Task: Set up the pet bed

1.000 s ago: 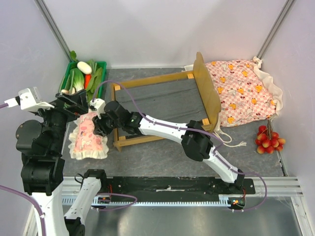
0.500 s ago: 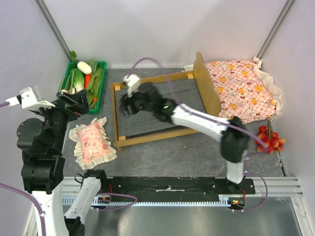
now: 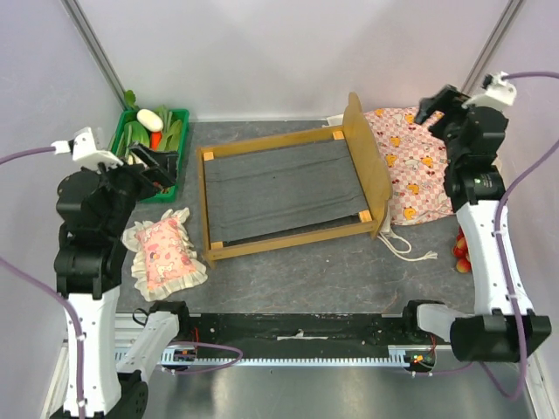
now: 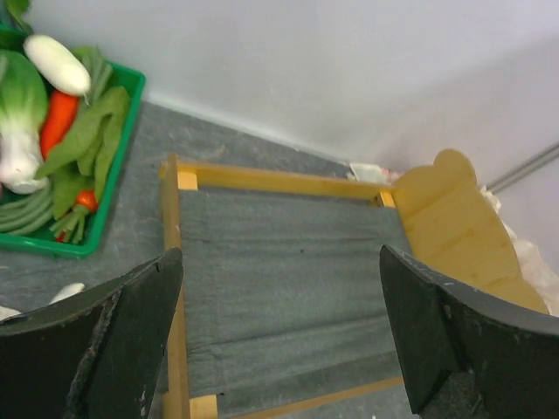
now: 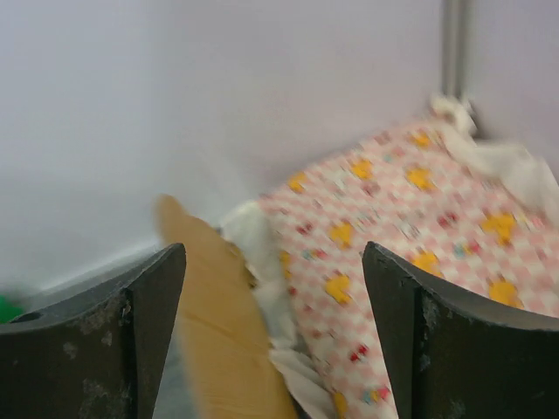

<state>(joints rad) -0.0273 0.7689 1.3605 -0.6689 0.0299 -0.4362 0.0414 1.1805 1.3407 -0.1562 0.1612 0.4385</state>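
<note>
The pet bed (image 3: pixel 284 188), a light-wood frame with a dark grey fabric base, lies at the table's middle with its ear-shaped headboard (image 3: pixel 368 161) on the right. Behind the headboard lies the pink-checked mattress (image 3: pixel 419 166). The pink frilled pillow (image 3: pixel 164 253) lies left of the bed's near corner. My left gripper (image 3: pixel 157 168) hangs open above the table left of the bed, and its wrist view looks down on the bed (image 4: pixel 288 279) between wide jaws (image 4: pixel 279 253). My right gripper (image 3: pixel 437 109) is raised and open over the mattress (image 5: pixel 393 218), beside the headboard (image 5: pixel 218 305), holding nothing.
A green tray (image 3: pixel 186 122) of vegetables stands at the back left, near my left gripper. Red fruits (image 3: pixel 461 253) lie at the right, partly behind my right arm. A white cord (image 3: pixel 409 250) trails near the bed's front right corner. Walls close in on three sides.
My right arm let go of the pillow, swung across the bed to the far right above the mattress, and its jaws opened wide. The pillow shifted slightly. The left arm moved a little.
</note>
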